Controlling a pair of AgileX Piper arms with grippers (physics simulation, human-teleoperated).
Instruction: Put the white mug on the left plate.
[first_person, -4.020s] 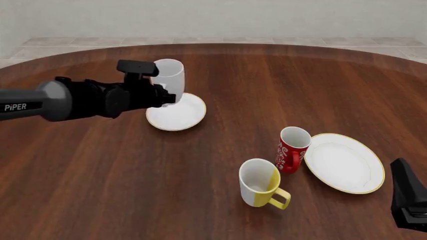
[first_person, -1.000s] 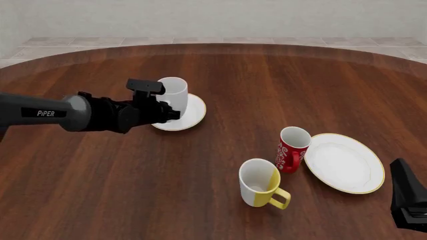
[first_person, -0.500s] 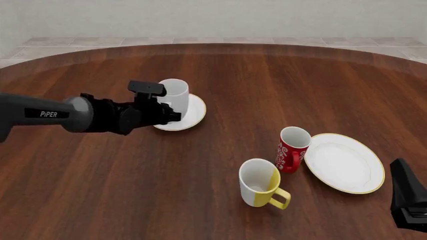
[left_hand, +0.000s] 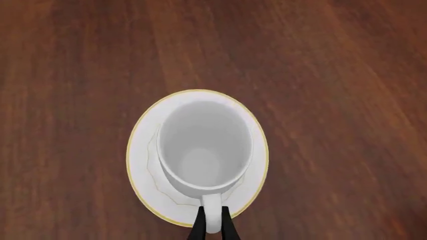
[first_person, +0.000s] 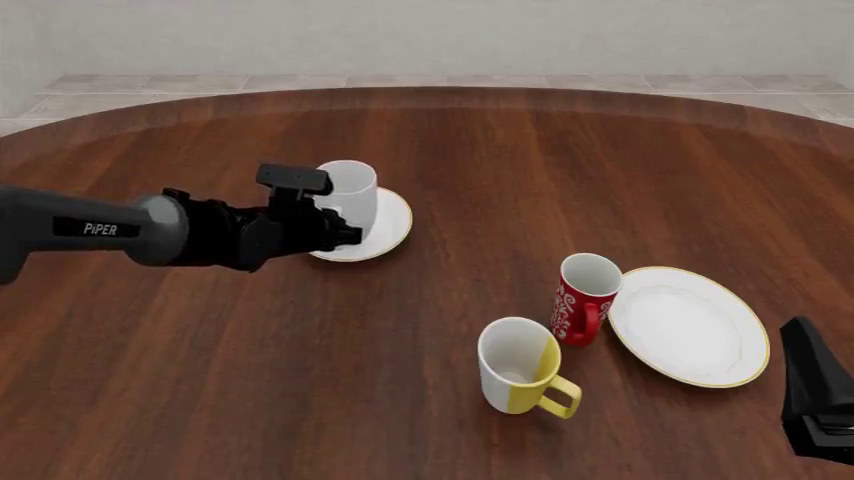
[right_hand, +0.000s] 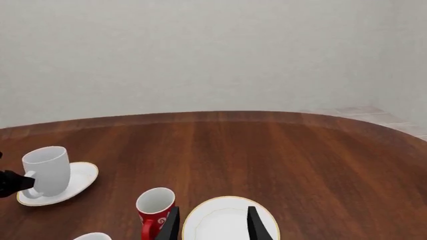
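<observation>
The plain white cylindrical mug (left_hand: 205, 152) stands upright and empty on the small gold-rimmed white plate (left_hand: 143, 165) — the left gripper's (left_hand: 211, 229) black fingers pinch its loop handle. The right gripper's (right_hand: 213, 222) fingers are spread, holding nothing.

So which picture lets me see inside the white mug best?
The left wrist view: it looks straight down into the white mug, showing its empty bottom and the handle between the left gripper fingertips. The front view shows only its rim and side, partly behind the arm. The right wrist view shows its outside, small and far.
</observation>
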